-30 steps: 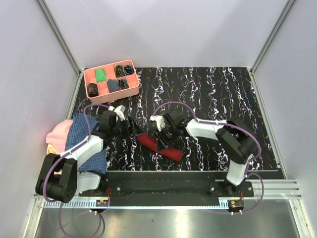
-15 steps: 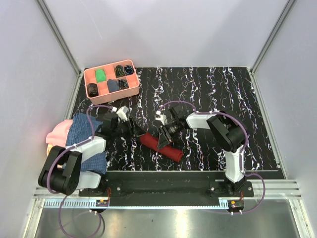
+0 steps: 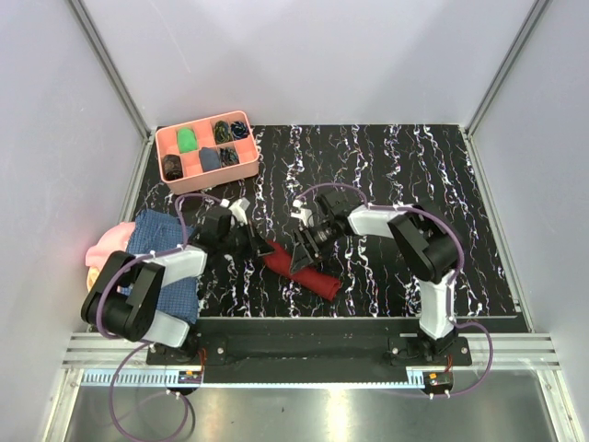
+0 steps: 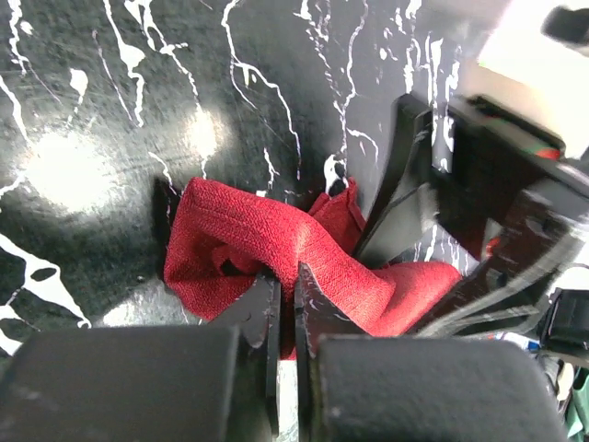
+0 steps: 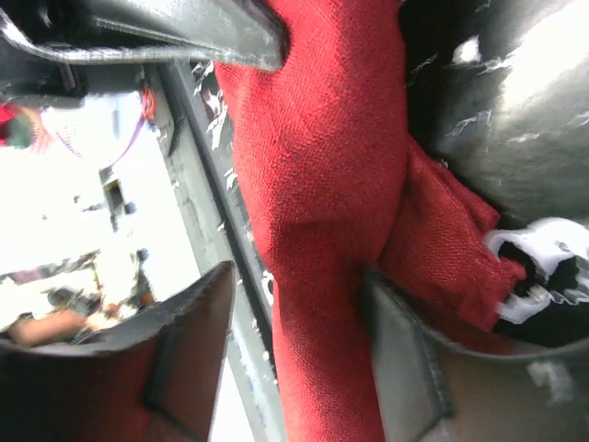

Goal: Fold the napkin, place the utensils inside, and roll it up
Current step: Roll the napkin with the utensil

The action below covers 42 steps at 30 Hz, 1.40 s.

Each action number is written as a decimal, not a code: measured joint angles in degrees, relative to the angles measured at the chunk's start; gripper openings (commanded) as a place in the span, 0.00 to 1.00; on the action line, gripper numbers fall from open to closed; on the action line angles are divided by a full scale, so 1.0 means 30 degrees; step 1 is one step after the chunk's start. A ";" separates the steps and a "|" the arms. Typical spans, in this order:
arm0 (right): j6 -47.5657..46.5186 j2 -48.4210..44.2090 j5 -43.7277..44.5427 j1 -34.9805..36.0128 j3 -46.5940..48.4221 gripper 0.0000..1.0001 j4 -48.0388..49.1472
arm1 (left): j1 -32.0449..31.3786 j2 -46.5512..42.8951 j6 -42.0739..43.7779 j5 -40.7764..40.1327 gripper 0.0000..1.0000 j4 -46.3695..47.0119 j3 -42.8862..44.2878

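At 9 o'clock, a pink cloth (image 3: 106, 247) and a checked cloth (image 3: 152, 235) are heaped over the left edge of the table (image 3: 442, 203); two cloths show clearly. One tray (image 3: 190, 167) with compartments sits in the 11 o'clock corner, close to the walls.

Two arms reach in from the near edge. The left gripper (image 3: 262, 249) is at the 10 o'clock end of the napkin (image 3: 308, 279). Its jaws are pressed together, and the wrist view shows a thin fold of red cloth pinched between them.

The one napkin is a roll lying just left of centre, running from 10 o'clock down to 4 o'clock. It is close to the front table edge, and its lower end is nearest the front rail.

The right gripper (image 3: 296, 269) straddles the middle of the roll with its jaws apart. In its wrist view one finger touches the cloth and the other stands off it, so nothing is gripped.

From the roll toward 1, 3 and 5 o'clock, marbled surface runs open to the right wall, apart from the right arm's own links.
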 measured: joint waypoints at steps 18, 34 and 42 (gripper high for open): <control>-0.3993 -0.6798 1.8345 0.7614 -0.1464 0.85 0.0539 | 0.0816 0.4692 -0.0313 0.1042 0.00 -0.4401 0.4648; -0.5195 -0.3570 2.2484 0.8561 -0.0816 0.59 0.0772 | 0.1202 0.4728 0.0219 0.1501 0.33 -0.5406 0.5034; -0.4612 -0.3432 1.9241 0.6717 -0.0627 0.43 0.0692 | 0.1333 0.3534 0.0860 0.1129 0.62 -0.6492 0.5348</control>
